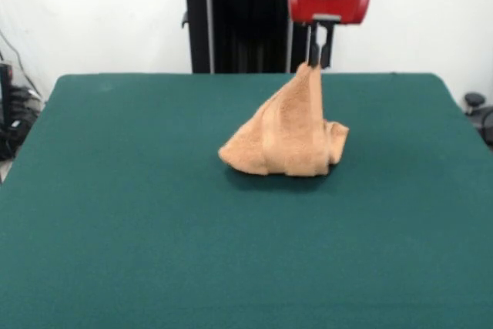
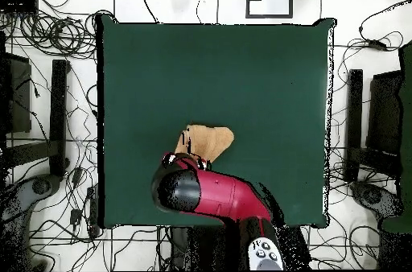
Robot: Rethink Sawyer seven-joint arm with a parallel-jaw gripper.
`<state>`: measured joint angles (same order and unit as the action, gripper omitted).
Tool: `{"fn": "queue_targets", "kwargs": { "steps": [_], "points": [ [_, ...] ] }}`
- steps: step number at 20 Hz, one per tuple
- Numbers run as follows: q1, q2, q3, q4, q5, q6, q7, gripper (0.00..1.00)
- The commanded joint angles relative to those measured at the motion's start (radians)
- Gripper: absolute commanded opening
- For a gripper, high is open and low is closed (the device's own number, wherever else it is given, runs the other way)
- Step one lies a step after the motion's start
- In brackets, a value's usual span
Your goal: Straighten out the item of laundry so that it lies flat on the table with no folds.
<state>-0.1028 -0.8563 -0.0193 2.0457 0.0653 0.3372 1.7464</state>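
Note:
The orange-tan towel hangs in a cone from one pinched corner, with its lower part bunched in folds on the dark green table. My gripper is shut on the towel's top corner, above the table's far middle. In the overhead view the towel shows partly beyond the red arm, which covers the gripper. The table spreads wide around it. No stripes or tag can be made out.
The robot's black pedestal stands behind the table's far edge. Cables and black stands lie on the floor around the table in the overhead view.

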Motion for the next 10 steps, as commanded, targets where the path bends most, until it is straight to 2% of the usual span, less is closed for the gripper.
{"fn": "queue_targets", "kwargs": {
  "steps": [1,3,6,10],
  "points": [
    [-0.027,-0.024,0.082,0.011,0.03,0.042,0.125,0.0],
    [-0.041,-0.002,0.1,0.028,0.025,-0.012,0.13,0.0],
    [-0.064,0.006,0.113,0.032,0.016,-0.026,0.118,0.0],
    [-0.139,0.048,0.157,0.039,-0.016,-0.084,0.076,0.0]
  ]
}}
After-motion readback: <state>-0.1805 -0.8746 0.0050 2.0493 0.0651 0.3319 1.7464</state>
